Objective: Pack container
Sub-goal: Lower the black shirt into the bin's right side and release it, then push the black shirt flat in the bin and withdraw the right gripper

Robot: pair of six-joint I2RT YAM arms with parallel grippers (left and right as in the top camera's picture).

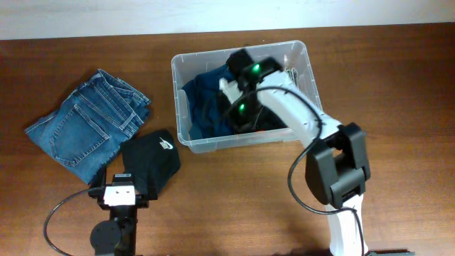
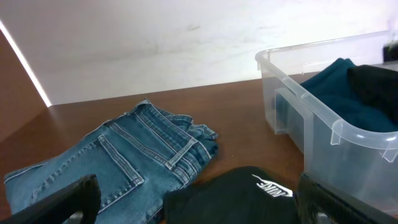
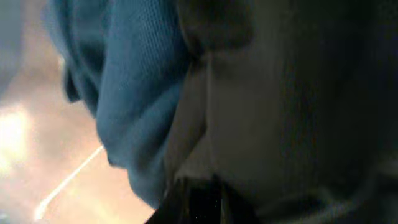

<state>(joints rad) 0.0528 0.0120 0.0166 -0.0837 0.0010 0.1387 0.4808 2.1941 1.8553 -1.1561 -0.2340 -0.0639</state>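
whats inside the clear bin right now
A dark teal garment and a black garment lie in the container. The right arm covers the middle, and the clothes hide the base.

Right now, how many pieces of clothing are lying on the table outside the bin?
2. Blue jeans lie left of the bin; a black garment with a white logo lies next to them, nearer the bin's front corner. No others show outside it.

Overhead: straight down. My left wrist: low, sharing the container at 2 o'clock. Right wrist: against black cloth.
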